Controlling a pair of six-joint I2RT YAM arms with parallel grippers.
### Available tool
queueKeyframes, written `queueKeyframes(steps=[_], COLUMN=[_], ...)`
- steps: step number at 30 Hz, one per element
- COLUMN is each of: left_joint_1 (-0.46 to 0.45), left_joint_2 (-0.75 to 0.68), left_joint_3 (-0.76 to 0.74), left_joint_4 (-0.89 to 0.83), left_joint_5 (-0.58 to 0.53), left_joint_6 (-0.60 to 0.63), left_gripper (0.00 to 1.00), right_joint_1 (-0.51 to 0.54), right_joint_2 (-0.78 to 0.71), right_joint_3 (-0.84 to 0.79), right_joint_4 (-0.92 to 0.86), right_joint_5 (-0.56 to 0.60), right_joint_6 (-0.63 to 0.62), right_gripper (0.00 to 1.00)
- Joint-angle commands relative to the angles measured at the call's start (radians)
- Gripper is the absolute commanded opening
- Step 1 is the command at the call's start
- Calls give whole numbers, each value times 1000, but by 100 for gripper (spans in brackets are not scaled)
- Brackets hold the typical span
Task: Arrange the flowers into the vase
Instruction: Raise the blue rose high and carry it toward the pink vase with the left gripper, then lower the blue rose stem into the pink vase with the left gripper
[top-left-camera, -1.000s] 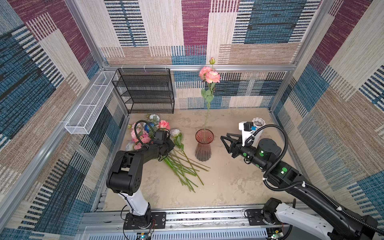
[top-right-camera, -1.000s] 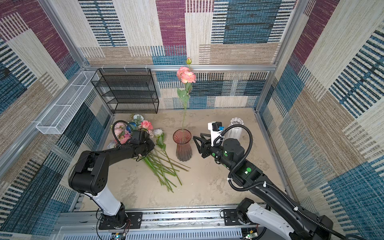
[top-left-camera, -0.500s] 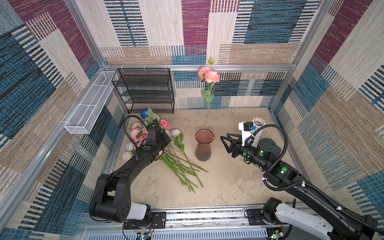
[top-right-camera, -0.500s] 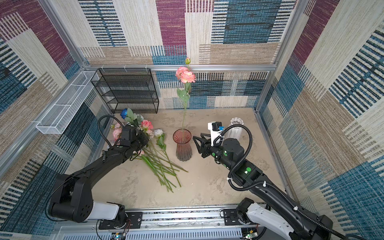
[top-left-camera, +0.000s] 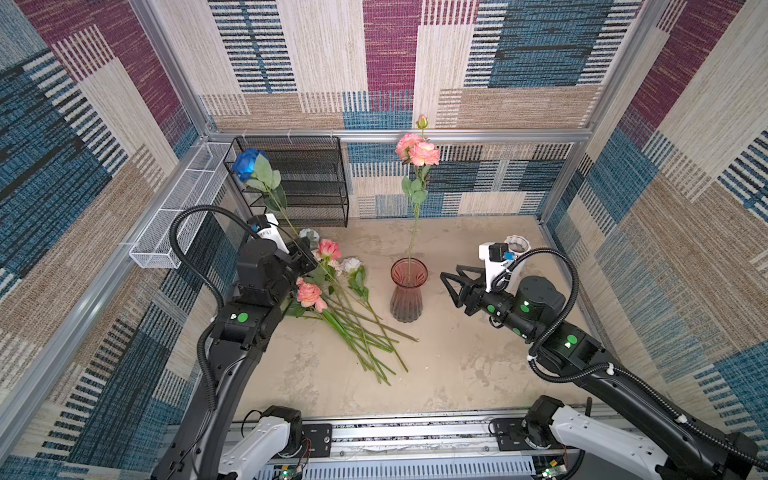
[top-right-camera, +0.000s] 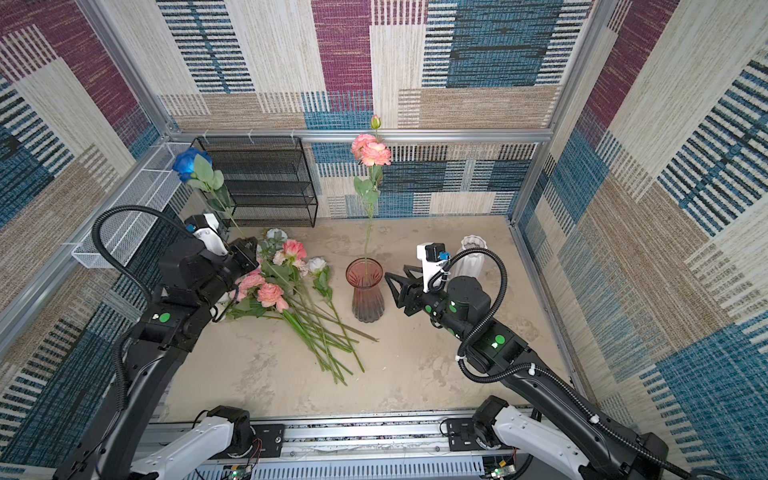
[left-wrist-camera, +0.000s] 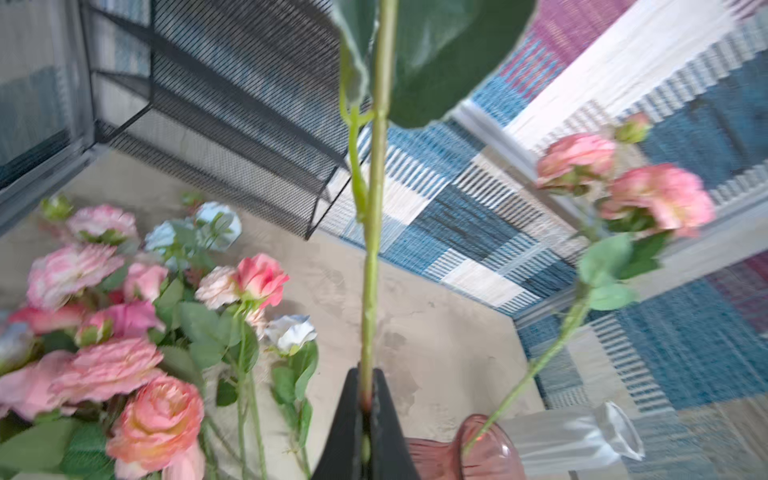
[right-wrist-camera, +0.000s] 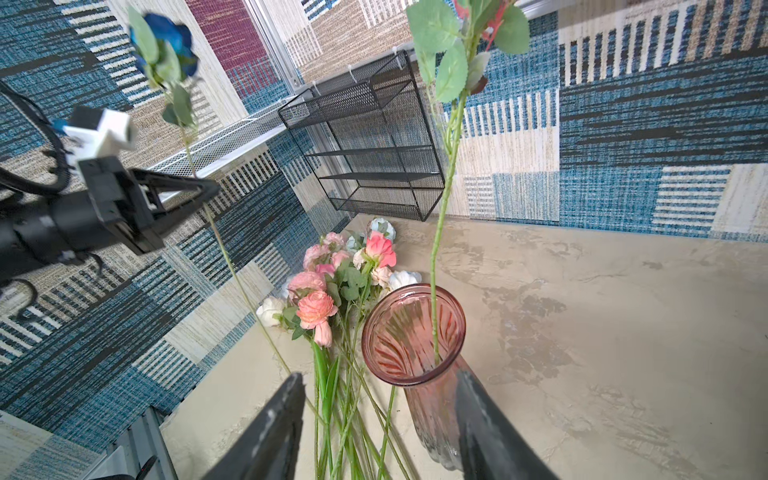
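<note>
- Your left gripper (top-left-camera: 304, 254) (top-right-camera: 248, 252) (left-wrist-camera: 365, 388) is clamped tight on the green stem of the dark blue rose (top-left-camera: 247, 162) (top-right-camera: 189, 163) (right-wrist-camera: 166, 35). It holds the stem part-way along, with the bloom high above the jaws and tilted away from the vase. The lower stem slants down past the jaws into the heap.
- Your right gripper (top-left-camera: 449, 289) (top-right-camera: 395, 291) (right-wrist-camera: 378, 395) has its jaws standing apart with nothing between them. It points at the vase from the side.
- The sandy table (top-left-camera: 457, 374) lies under both grippers.
- The black mesh rack (top-left-camera: 299, 183) (left-wrist-camera: 232, 104) stands at the back wall, beyond your left gripper.
- The white wire basket (top-left-camera: 174, 220) hangs on the side wall, on the outer side of your left arm.
- The heap of flowers (top-left-camera: 332, 299) (top-right-camera: 286, 291) (right-wrist-camera: 332, 299) lies on the table just below your left gripper. Its blooms are near the jaws and its stems fan toward the front rail.
- The pink rose spray (top-left-camera: 417, 151) (top-right-camera: 372, 151) (left-wrist-camera: 660, 199) stands upright in the vase, rising well above both grippers.
- The pink glass vase (top-left-camera: 408, 295) (top-right-camera: 365, 295) (right-wrist-camera: 432, 411) sits between your two grippers. It is just ahead of the right jaws and not touching them.
- The white ribbed vase (top-left-camera: 517, 245) (top-right-camera: 471, 249) stands behind your right gripper.
</note>
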Motion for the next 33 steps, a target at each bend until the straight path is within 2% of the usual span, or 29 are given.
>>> queueKeyframes(steps=[1, 8, 16, 24, 33], left_joint_1=[-21, -235, -283, -296, -339], left_joint_2=[19, 178, 362, 479, 533], left_joint_3=[106, 412, 534, 529, 349], left_joint_4=[-38, 2, 151, 271, 331], left_joint_5=[97, 23, 51, 78, 96], left_joint_6=[96, 259, 312, 328, 340], left_gripper=[0, 0, 0, 0, 0], right_joint_1=[-1, 0, 0, 0, 0], right_joint_2=[-12, -23, -39, -47, -55], right_joint_3=[11, 26, 33, 41, 16], right_joint_4=[10, -11, -31, -50, -43], right_joint_5=[0, 8, 17, 24, 21], right_joint_6=[10, 15, 20, 20, 24], right_gripper=[59, 59, 59, 59, 59])
